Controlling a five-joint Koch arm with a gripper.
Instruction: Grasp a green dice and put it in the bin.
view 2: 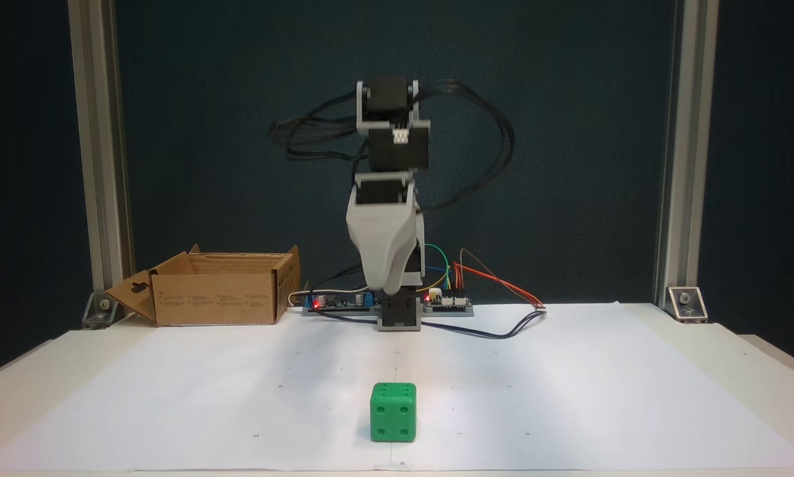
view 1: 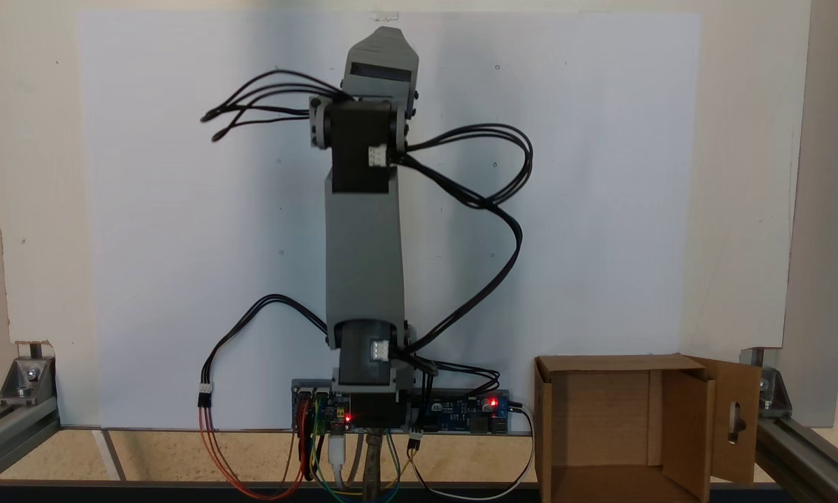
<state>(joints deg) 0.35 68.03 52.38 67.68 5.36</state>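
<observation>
dice: green dice (view 2: 393, 411), four-pip face toward camera, on white paper
bin: open cardboard bin (view 2: 219, 289), well apart

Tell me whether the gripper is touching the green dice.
Apart. In a fixed view the green dice sits alone on the white paper near the front edge, while the gripper hangs in the air above it, a clear gap between them.

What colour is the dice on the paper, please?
Bright green, clearest in a fixed view from the front.
</observation>
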